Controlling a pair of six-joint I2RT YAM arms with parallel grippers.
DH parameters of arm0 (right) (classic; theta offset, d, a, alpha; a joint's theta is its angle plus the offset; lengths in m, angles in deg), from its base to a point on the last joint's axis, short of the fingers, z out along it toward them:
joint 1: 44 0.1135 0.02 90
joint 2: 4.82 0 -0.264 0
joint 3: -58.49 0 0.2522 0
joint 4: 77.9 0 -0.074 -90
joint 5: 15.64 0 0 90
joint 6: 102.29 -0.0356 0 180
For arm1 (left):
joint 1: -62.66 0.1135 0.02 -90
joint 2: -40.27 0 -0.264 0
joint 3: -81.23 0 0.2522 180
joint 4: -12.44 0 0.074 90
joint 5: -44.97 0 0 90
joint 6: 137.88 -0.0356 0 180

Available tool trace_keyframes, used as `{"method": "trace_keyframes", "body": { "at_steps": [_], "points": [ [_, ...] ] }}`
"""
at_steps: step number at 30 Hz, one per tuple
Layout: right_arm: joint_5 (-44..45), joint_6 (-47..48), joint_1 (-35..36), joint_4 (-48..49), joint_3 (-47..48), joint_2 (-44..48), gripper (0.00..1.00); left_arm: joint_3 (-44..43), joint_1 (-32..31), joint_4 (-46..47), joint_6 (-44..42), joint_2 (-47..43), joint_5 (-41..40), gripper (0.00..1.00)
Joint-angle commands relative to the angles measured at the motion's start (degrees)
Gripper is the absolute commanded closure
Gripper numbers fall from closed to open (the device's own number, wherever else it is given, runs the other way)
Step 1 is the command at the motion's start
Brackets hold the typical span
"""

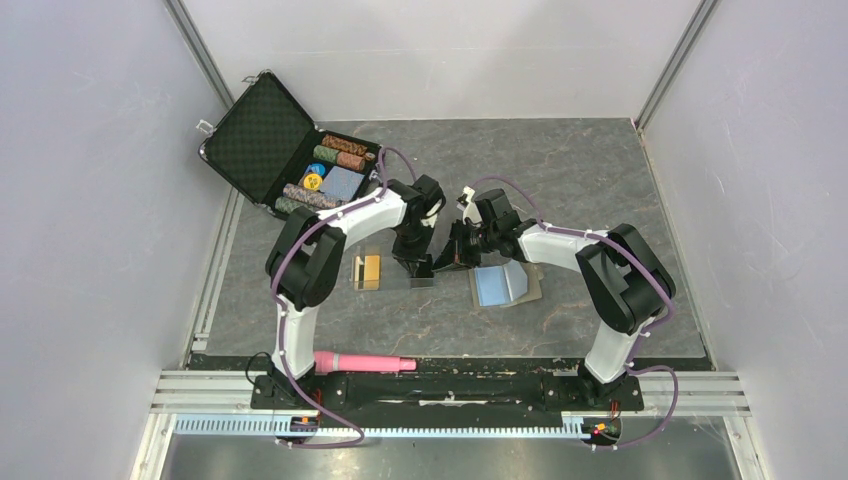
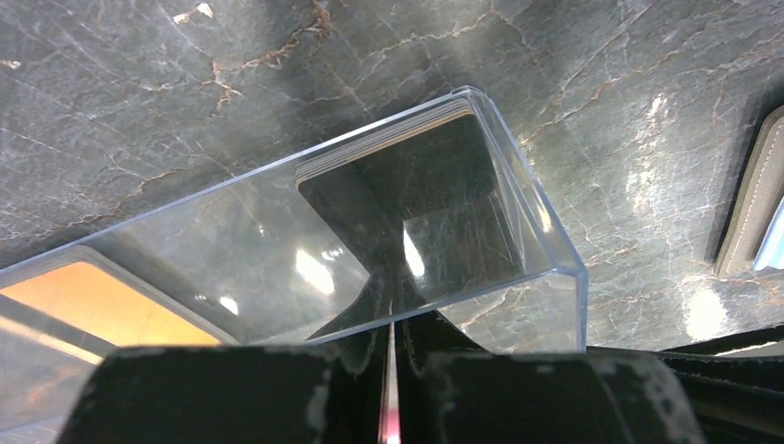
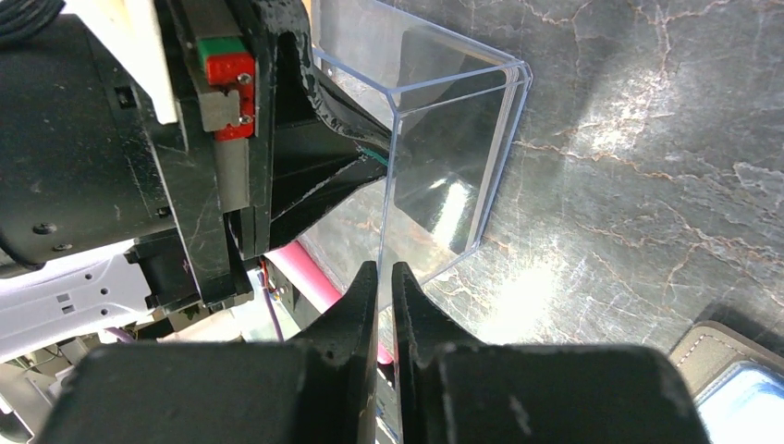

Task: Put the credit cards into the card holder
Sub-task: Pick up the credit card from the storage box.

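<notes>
A clear plastic case [image 1: 395,275] lies on the dark marble table and holds the credit cards: an orange-gold one [image 1: 366,271] [image 2: 102,305] at its left end and a glossy black one [image 2: 407,185] [image 3: 453,157] at its right end. My left gripper [image 1: 420,268] [image 2: 393,319] is shut on nothing, its tips at the case by the black card. My right gripper [image 1: 455,255] [image 3: 384,268] is shut on the thin end wall of the case [image 3: 434,185]. The card holder [image 1: 500,285] [image 2: 753,222] [image 3: 730,370] lies open to the right, light blue inside up.
A black case of poker chips [image 1: 270,135] stands open at the back left. A pink cylinder [image 1: 365,362] [image 3: 305,273] lies by the arm bases at the near edge. Pale walls close in the table on three sides.
</notes>
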Motion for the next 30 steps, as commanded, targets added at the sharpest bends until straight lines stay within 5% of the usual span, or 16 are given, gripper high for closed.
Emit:
{"method": "trace_keyframes", "body": {
  "at_steps": [1, 4, 8, 19, 25, 30],
  "points": [
    [-2.9, 0.1, 0.6, 2.2, 0.8, 0.3, 1.0, 0.9, -0.4, 4.4, 1.1, -2.2, 1.9, 0.89],
    [-2.9, 0.1, 0.5, 2.2, 0.8, 0.3, 1.0, 3.2, 0.0, 7.0, 2.9, -5.6, 0.5, 0.66],
    [-2.9, 0.1, 0.6, 2.2, 0.6, 0.3, 1.0, 7.8, 1.6, 10.8, 5.5, -9.9, 1.4, 0.62],
    [-3.0, 0.1, 0.5, 2.3, 0.3, 0.3, 1.0, 9.6, 3.7, 11.4, 6.9, -7.1, 4.5, 0.67],
    [-3.0, 0.1, 0.5, 2.4, 0.3, 0.3, 1.0, 9.1, 3.6, 12.7, 5.7, -5.1, 9.5, 0.78],
    [-2.9, 0.0, 0.5, 2.4, 0.1, 0.8, 1.0, 8.6, 3.2, 12.6, 5.5, -5.4, 9.5, 0.98]
  ]
}}
